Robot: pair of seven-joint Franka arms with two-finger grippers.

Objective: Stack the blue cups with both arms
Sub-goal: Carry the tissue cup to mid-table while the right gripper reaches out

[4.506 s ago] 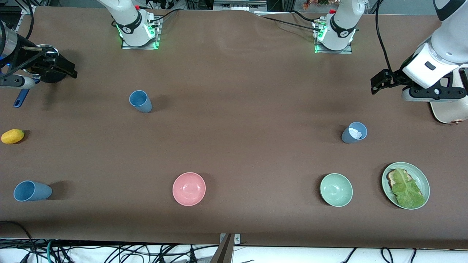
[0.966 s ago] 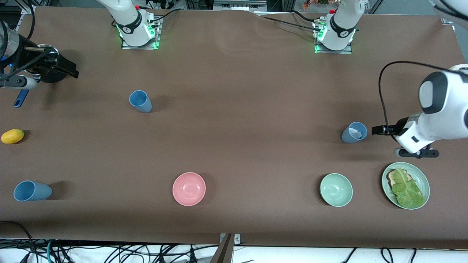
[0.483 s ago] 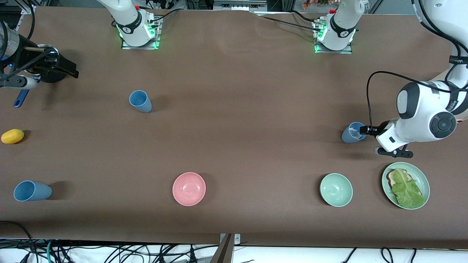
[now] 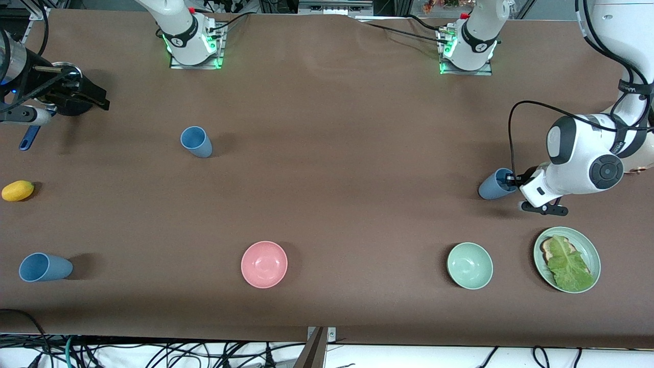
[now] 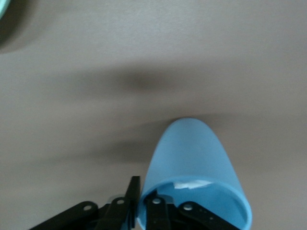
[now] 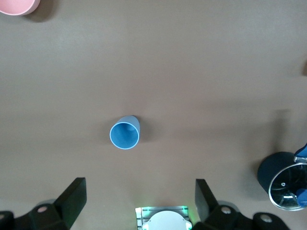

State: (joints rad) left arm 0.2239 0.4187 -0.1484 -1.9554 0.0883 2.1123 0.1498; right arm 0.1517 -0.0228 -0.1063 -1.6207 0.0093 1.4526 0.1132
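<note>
Three blue cups stand on the brown table. At the left arm's end, my left gripper (image 4: 509,180) is shut on the rim of one blue cup (image 4: 491,188), which leans toward it. In the left wrist view one finger (image 5: 135,191) is outside this cup (image 5: 192,153) and the other inside, beside a white scrap (image 5: 192,184). A second cup (image 4: 195,141) stands upright near the right arm's base and shows in the right wrist view (image 6: 124,133). The third cup (image 4: 43,267) is nearest the front camera at the right arm's end. My right gripper (image 4: 94,99) waits open over that end, its jaws (image 6: 140,184) empty.
A pink bowl (image 4: 264,264) and a pale green bowl (image 4: 469,266) sit near the front edge. Beside the green bowl is a green plate (image 4: 592,255) with bread and lettuce. A yellow fruit (image 4: 18,190) and a dark pot (image 6: 273,172) lie at the right arm's end.
My left gripper has moved in to the cup and shut on its rim, and the cup has tipped toward it. The right arm has not moved.
</note>
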